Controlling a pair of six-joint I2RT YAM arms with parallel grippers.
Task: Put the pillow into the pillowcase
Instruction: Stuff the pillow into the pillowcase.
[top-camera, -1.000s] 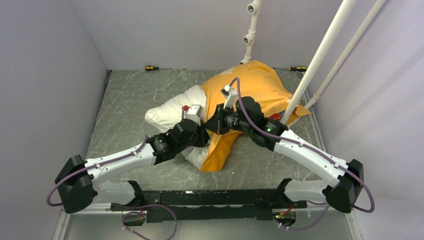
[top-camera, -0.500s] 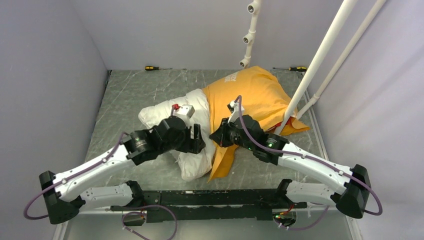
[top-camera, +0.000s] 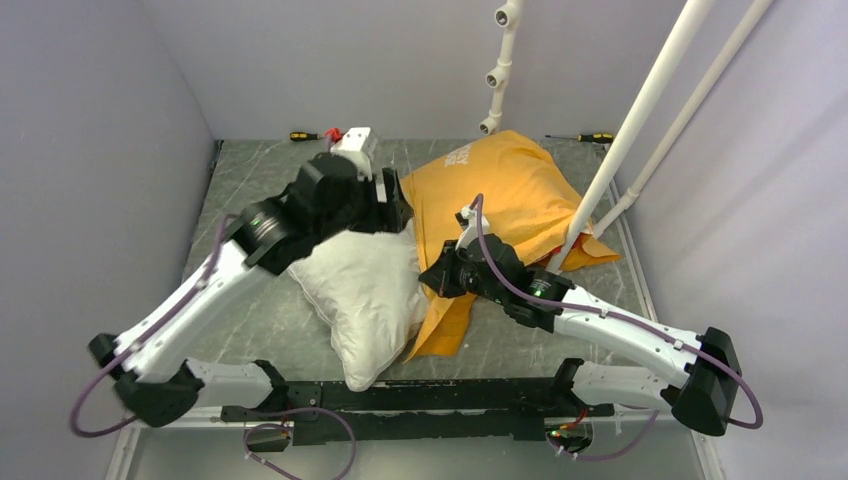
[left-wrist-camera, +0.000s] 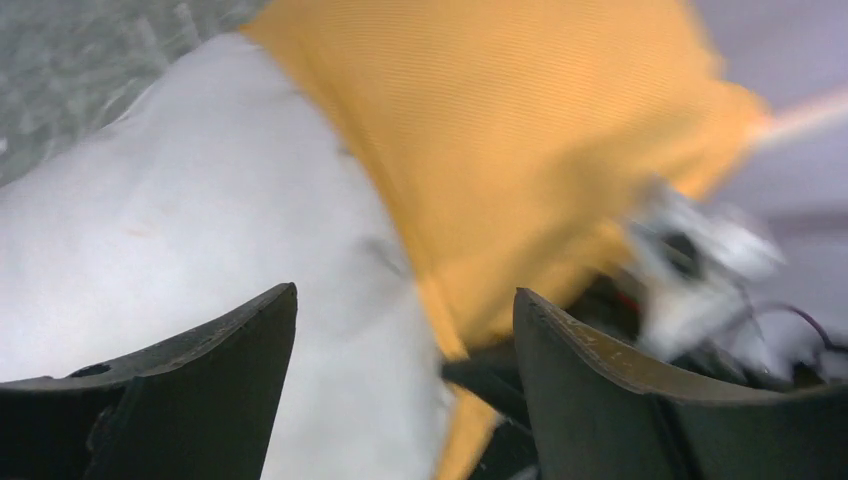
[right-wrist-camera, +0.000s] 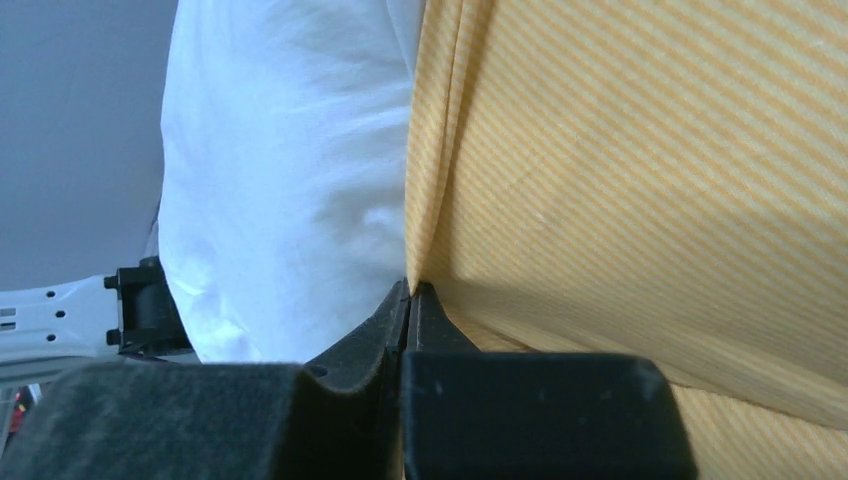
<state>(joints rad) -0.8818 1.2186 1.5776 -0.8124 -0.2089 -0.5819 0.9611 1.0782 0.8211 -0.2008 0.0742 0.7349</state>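
Observation:
The white pillow (top-camera: 365, 290) lies on the table with its far end inside the orange-yellow pillowcase (top-camera: 505, 190), and its near end sticks out toward the front. My left gripper (top-camera: 393, 203) hovers open above the case's mouth, holding nothing. In the left wrist view its fingers (left-wrist-camera: 210, 370) stand wide apart over the pillow (left-wrist-camera: 150, 220) and the pillowcase (left-wrist-camera: 520, 130). My right gripper (top-camera: 438, 275) is shut on the pillowcase's open edge. In the right wrist view the right gripper (right-wrist-camera: 410, 288) pinches the hem of the pillowcase (right-wrist-camera: 650, 170), with the pillow (right-wrist-camera: 280, 170) beside it.
Two slanted white poles (top-camera: 640, 110) stand at the right, touching the case. A white pipe with fittings (top-camera: 500, 70) hangs at the back. Screwdrivers lie at the back edge, one on the left (top-camera: 305, 135) and one on the right (top-camera: 597, 137). Grey walls close in both sides.
My left gripper opened, let go of the pillow, then rose and swung toward the back. The pillow's free end settled toward the front. The right gripper drew slightly nearer, still holding the hem.

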